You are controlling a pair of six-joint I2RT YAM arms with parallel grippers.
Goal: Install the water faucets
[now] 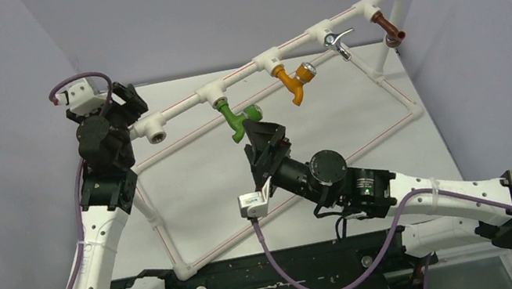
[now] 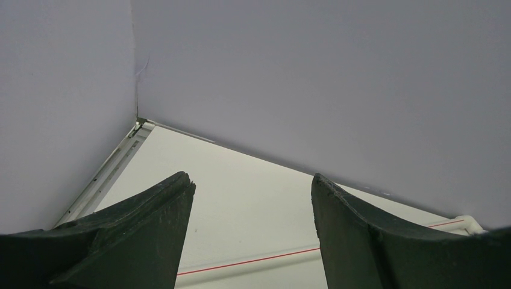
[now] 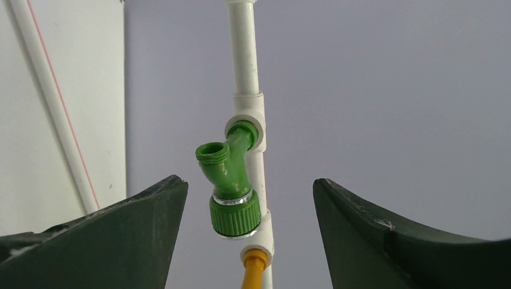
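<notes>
Close to the green faucet (image 1: 237, 120) the right gripper (image 1: 265, 136) gapes empty, as does the left gripper (image 2: 252, 183); centring the faucet before closing seems wise.

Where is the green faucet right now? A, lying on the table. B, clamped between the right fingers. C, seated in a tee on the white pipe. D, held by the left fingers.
C: the green faucet sits in a white tee on the pipe, and the right fingers stand open short of it, not touching it.

Orange tap (image 3: 253, 272) — cut off at right wrist view's edge.
</notes>
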